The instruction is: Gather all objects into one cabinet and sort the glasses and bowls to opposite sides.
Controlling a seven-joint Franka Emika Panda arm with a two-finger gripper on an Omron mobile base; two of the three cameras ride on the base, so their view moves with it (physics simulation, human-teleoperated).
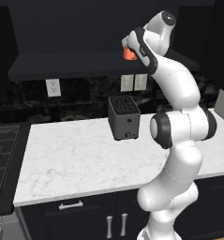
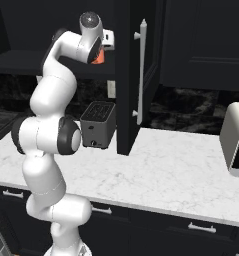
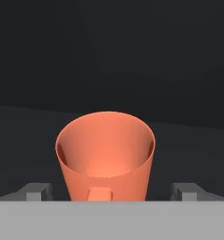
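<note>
The black cabinet (image 2: 141,75) stands with its door swung out, matte and flat-faced. Inside it, on the shelf, sits the smooth, tapered salmon-orange cup (image 3: 105,154), between the spread fingers of the gripper (image 3: 111,191). Closing off-centre could tip this light cup.

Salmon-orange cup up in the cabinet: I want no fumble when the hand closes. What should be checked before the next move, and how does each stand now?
1. Salmon-orange cup upright, mouth up: ok.
2. Cup centred between the gripper fingertips: ok, in the hand view.
3. Jaws open wider than the cup: ok, gaps on both sides.
4. Fingers touching the cup: cannot tell; they look apart.
5. Cabinet door swung open, clear of the arm: ok.
6. Other vessels near the cup: cannot tell; the interior is dark.
</note>
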